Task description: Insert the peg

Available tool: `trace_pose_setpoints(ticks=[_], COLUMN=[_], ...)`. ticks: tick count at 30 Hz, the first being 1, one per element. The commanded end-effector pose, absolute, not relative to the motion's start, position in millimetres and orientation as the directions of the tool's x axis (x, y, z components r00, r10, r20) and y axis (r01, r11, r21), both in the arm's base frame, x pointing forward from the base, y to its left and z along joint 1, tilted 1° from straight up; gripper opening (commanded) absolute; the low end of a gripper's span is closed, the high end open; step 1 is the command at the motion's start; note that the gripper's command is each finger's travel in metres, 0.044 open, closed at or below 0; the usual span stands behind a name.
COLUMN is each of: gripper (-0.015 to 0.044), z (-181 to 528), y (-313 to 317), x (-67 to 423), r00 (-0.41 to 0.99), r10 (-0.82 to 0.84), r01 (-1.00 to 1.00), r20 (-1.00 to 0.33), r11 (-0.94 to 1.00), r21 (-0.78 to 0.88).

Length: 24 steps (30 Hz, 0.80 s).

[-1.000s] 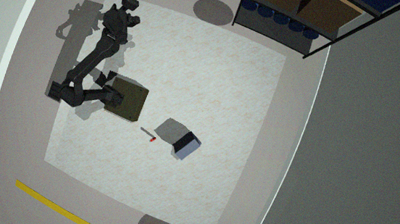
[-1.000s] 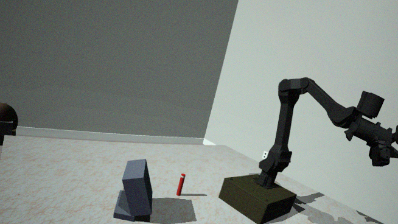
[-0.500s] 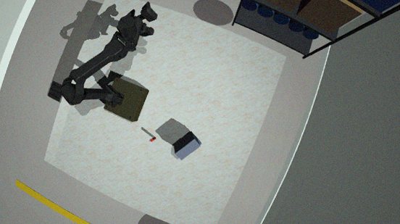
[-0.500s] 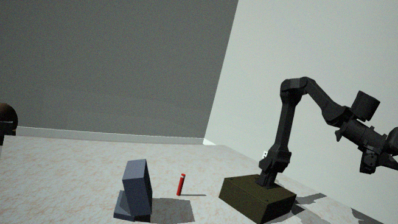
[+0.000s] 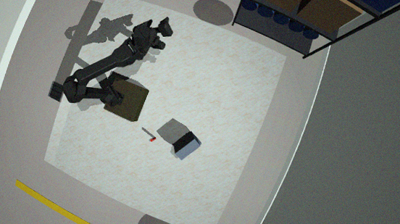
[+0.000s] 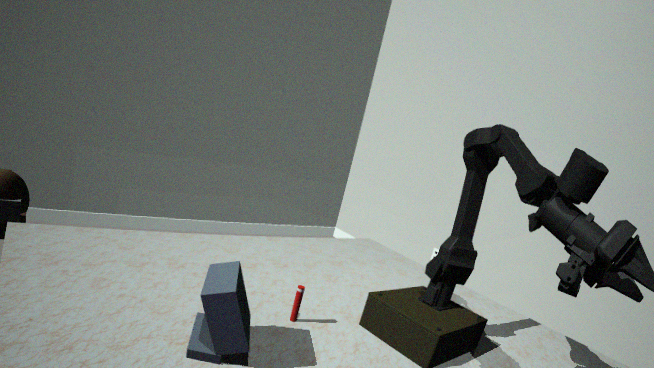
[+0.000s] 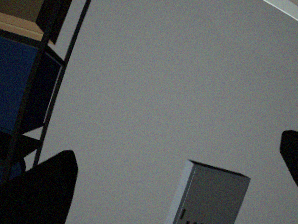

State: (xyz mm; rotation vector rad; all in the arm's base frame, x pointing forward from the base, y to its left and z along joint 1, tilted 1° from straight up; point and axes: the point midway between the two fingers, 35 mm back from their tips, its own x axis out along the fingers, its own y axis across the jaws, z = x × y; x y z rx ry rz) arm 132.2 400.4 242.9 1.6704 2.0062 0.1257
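Note:
The red peg (image 5: pixel 153 139) (image 6: pixel 297 303) stands upright on the table, between the robot base (image 5: pixel 130 102) (image 6: pixel 415 325) and the panel. The grey-blue sloped panel (image 5: pixel 187 148) (image 6: pixel 225 305) stands just beyond the peg; its dark face shows in the top view, but I cannot make out the hole. My gripper (image 5: pixel 167 27) (image 6: pixel 644 291) (image 7: pixel 180 152) is open and empty. It hangs high in the air, far from the peg and on the other side of the base. The wrist view shows neither peg nor panel, only a wall, a grey wall box and part of the shelf rack beyond the two dark fingers.
A dark shelf rack (image 5: pixel 300 10) (image 7: pixel 27 63) with brown boxes and blue items stands at the room's corner. A grey wall box (image 7: pixel 206 212) shows in the wrist view. A yellow line (image 5: pixel 54 207) marks the floor edge.

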Motion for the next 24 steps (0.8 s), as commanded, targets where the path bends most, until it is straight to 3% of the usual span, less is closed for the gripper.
trace_pose_setpoints(ticks=[1, 24], gripper=[0.044, 0.044], z=[239.0, 191.6], y=[394.0, 323.4], x=[153.2, 267.9], r00=[-0.044, 0.249], r10=[0.935, 0.802], r01=[0.902, 0.952], r20=[-0.353, -0.543], r11=[0.189, -0.099], r21=[0.388, 0.291])
